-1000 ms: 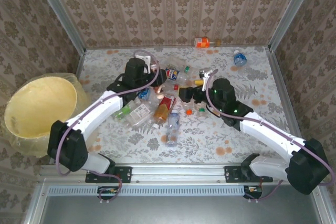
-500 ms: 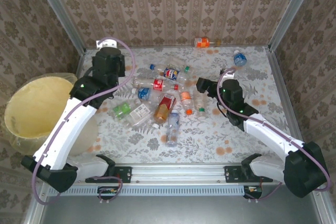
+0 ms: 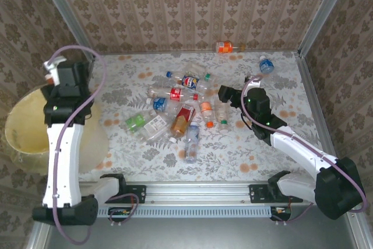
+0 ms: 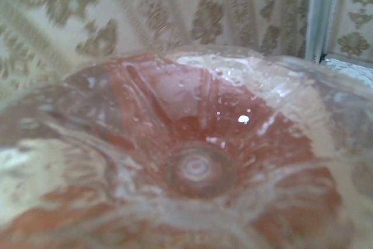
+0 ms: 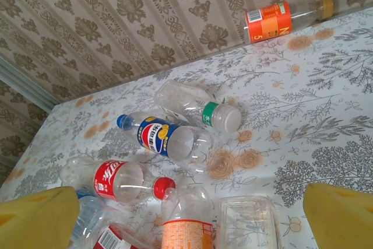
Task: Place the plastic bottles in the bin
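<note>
**Labels.** From the right wrist view, an orange-labelled bottle [image 5: 267, 20] lay on its side against the far wall. Its label carried a large "N", a "5" and a barcode. A blue-labelled bottle [image 5: 169, 139] bore a red, white and blue roundel. A red-labelled bottle [image 5: 119, 180] carried white script too small to read. A green-banded bottle [image 5: 198, 106] had a white cap.

**Task items.** Most plastic bottles [image 3: 180, 112] lay in a loose heap mid-table. One blue-labelled bottle [image 3: 265, 64] lay apart near the far right corner. The bin [image 3: 17, 118] stood off the table's left edge.

**Grippers.** The left gripper [image 3: 58, 75] hung above the bin's far rim. A clear red-tinted bottle base [image 4: 198, 167] pressed close to its wrist camera and hid the fingers, but the bottle was held in the gripper. The right gripper [image 5: 189, 217] stood wide apart with nothing between its yellow fingertips [image 5: 38, 217], just right of the heap.

**Surface and room.** The table [image 3: 280, 138] had a white cover printed with grey foliage and orange blooms. Beige damask wallpaper [image 3: 175, 10] lined the walls, with aluminium posts [image 3: 323, 13] at the corners.
</note>
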`<state>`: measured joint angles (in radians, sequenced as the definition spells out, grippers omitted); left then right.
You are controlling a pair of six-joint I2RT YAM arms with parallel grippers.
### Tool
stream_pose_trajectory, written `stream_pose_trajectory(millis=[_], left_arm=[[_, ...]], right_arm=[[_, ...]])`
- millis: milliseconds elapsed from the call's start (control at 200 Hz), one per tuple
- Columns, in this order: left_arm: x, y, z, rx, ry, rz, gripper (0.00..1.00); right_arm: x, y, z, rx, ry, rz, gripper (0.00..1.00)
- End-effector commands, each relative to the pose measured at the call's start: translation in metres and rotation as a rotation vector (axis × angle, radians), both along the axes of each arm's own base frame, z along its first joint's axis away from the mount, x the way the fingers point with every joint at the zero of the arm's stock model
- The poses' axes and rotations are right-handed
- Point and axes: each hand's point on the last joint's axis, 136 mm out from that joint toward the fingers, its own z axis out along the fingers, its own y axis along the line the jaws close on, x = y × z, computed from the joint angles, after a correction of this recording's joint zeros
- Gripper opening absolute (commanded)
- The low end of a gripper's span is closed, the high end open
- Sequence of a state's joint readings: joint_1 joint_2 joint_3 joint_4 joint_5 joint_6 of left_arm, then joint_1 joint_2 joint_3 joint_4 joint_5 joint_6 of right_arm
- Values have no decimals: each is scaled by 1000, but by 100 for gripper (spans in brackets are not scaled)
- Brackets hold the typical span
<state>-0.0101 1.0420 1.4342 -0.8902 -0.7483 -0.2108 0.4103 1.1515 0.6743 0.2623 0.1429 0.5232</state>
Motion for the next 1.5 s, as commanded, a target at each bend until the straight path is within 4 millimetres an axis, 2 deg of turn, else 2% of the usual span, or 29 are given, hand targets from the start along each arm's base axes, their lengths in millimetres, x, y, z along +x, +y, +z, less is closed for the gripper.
stream_pose_trajectory(millis=[0, 115, 295, 610, 765, 860, 935, 1055, 1340, 1420, 1495], left_arm=[[-2, -1, -20, -171, -82, -38, 61], [2, 8, -46, -310, -95, -33, 61], [16, 12, -65, -433, -145, -49, 62], [56, 6, -74, -568, -265, -105, 61], [62, 6, -71, -574, -287, -111, 62], [63, 5, -75, -586, -275, -114, 68], [62, 3, -79, -591, -262, -119, 76], [58, 0, -80, -594, -244, -125, 79], [38, -3, -62, -553, -256, -131, 93], [34, -7, -54, -544, -277, -154, 97], [32, -12, -44, -538, -320, -191, 100]], right_arm=[[5, 0, 19, 2, -37, 4, 100], [4, 3, 18, -1, -26, 19, 100], [4, 4, 16, 21, -16, 19, 100], [1, 2, 10, 9, 4, 15, 100], [-2, -2, 5, 0, 12, -1, 100], [-4, -6, -2, -2, 28, -21, 100], [-6, -9, -9, -2, 56, -35, 100], [-11, -14, -28, -33, 138, -51, 100], [-30, -28, -84, -132, 358, -78, 100], [-34, -23, -101, -149, 422, -42, 100], [-36, -8, -114, -138, 479, 38, 100]])
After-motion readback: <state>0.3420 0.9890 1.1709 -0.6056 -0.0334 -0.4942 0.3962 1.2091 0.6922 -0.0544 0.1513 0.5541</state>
